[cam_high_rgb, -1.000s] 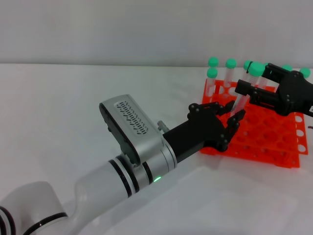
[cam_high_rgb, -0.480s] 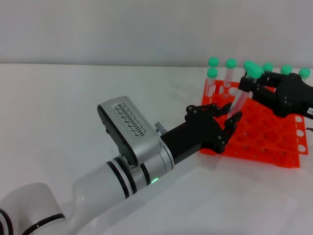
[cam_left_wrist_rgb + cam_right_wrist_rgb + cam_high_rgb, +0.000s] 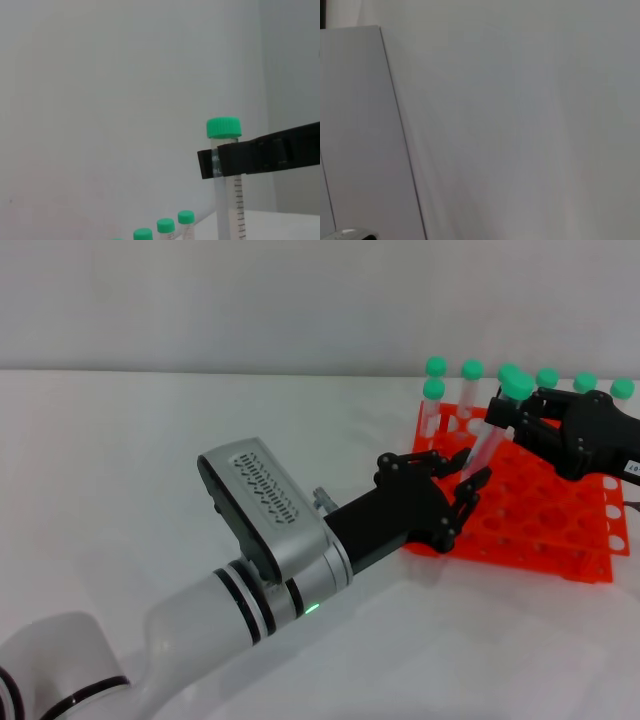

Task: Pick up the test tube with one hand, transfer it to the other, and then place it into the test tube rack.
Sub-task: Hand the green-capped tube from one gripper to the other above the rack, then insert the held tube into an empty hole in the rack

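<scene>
The test tube, clear with a green cap, hangs tilted over the near left part of the orange-red test tube rack. My right gripper is closing on it just below the cap. My left gripper is at the rack's left edge, fingers closed on the tube's lower end. In the left wrist view the tube stands upright with a black finger of the right gripper across it under the cap.
Several other green-capped tubes stand in the rack's back rows; some show in the left wrist view. The white table stretches left of the rack. The right wrist view shows only pale wall.
My left arm has moved slightly to the left, its gripper still closed on the tube. The right gripper was wide open and is now closing on the tube near its cap and has shifted a little.
</scene>
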